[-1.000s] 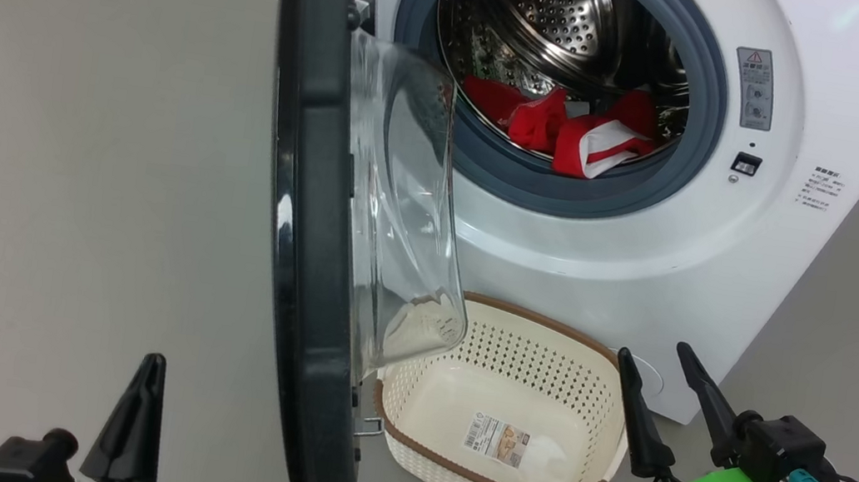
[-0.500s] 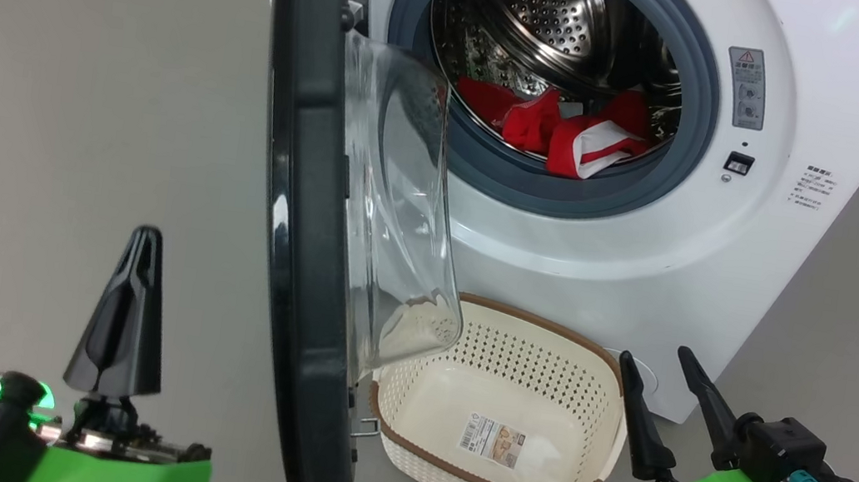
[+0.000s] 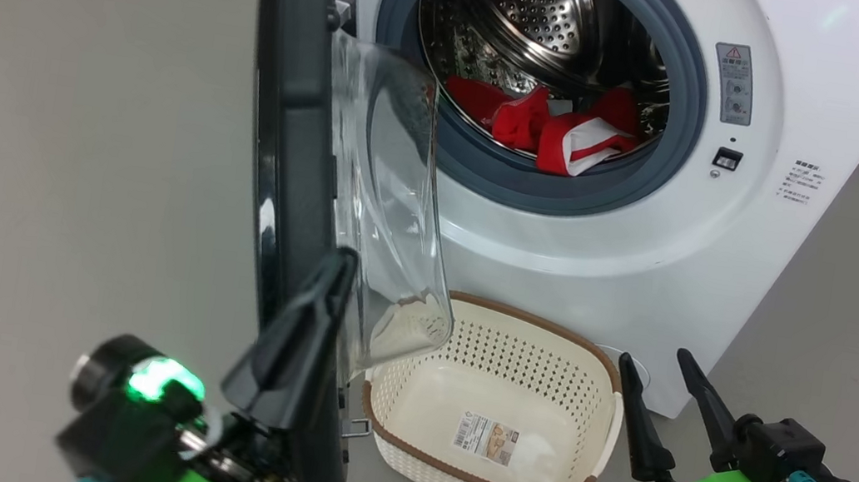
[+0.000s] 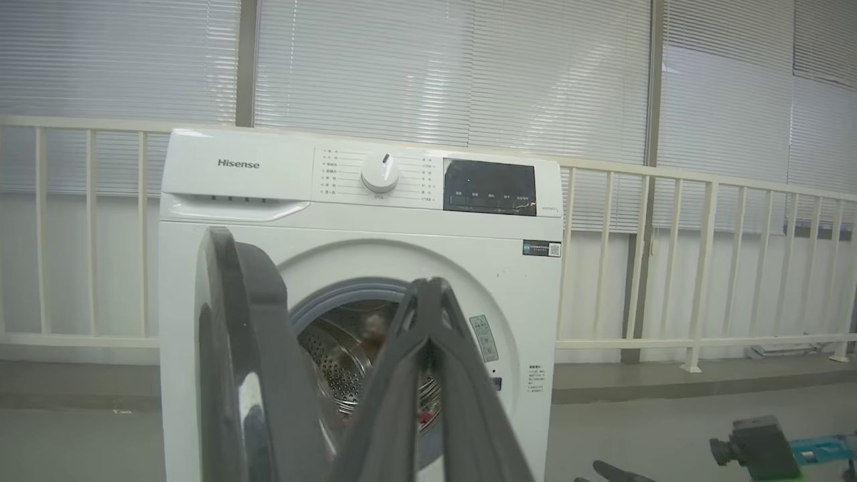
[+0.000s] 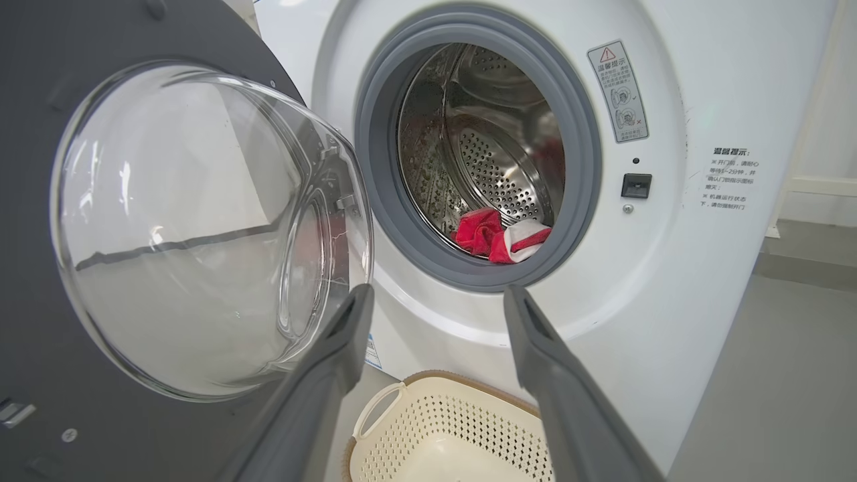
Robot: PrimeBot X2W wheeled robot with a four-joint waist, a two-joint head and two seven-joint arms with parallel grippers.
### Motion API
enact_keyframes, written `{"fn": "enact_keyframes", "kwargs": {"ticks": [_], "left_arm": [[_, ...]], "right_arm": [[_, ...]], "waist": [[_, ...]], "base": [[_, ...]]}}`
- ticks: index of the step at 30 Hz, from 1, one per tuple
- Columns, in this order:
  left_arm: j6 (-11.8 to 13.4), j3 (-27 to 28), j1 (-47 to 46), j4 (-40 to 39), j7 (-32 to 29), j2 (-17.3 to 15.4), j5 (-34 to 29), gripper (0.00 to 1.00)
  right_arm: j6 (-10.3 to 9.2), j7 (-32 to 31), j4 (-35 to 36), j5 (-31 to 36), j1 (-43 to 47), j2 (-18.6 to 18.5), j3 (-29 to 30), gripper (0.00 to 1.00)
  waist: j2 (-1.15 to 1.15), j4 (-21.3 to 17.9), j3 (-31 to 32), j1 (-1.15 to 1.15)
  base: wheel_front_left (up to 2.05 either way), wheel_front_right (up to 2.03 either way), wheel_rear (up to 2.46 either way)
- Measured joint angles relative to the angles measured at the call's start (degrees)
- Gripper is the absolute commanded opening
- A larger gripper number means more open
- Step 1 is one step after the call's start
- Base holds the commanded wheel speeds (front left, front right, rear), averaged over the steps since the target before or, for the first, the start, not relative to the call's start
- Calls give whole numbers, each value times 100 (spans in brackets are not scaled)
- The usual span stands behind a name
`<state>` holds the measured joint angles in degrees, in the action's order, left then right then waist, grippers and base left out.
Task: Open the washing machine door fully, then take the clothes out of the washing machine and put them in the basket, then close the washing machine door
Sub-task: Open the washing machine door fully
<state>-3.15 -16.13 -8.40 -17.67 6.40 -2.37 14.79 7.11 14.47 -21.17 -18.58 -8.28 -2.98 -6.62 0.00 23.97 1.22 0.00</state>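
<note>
Head view: left gripper, fingers pressed together, at seven o'clock beside the black-rimmed glass door; right gripper gapes at five; red-and-white fabric clothes inside the white washing machine at one. Left wrist view: door edge-on at eight. Right wrist view: cream perforated basket at six. Risk: pressed-together fingers skidding off the glossy rim.

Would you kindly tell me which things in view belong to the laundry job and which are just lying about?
Part of the job:
washing machine
washing machine door, standing open
red and white clothes, inside the machine
basket, empty, in front of it

Just around:
white railing
window blinds
</note>
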Motion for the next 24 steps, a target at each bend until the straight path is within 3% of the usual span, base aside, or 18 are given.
{"fn": "enact_keyframes", "kwargs": {"ticks": [7, 16, 24], "left_arm": [[0, -494, 215, 657, -486, -25, 299, 0], [12, -472, 234, 1480, -521, -37, 457, 0], [240, -378, 224, 1962, -505, -59, 409, 0]], "right_arm": [[0, 0, -9, 1, -1, 0, 4, 100], [0, 0, -30, 3, -1, 0, 10, 100], [0, 0, -45, 47, -15, -1, 68, 100]], "waist": [[0, -49, -61, 0], [0, -76, -156, 0], [0, -43, -232, 0]], "base": [[0, 0, 0], [0, 0, 0], [0, 0, 0]]}}
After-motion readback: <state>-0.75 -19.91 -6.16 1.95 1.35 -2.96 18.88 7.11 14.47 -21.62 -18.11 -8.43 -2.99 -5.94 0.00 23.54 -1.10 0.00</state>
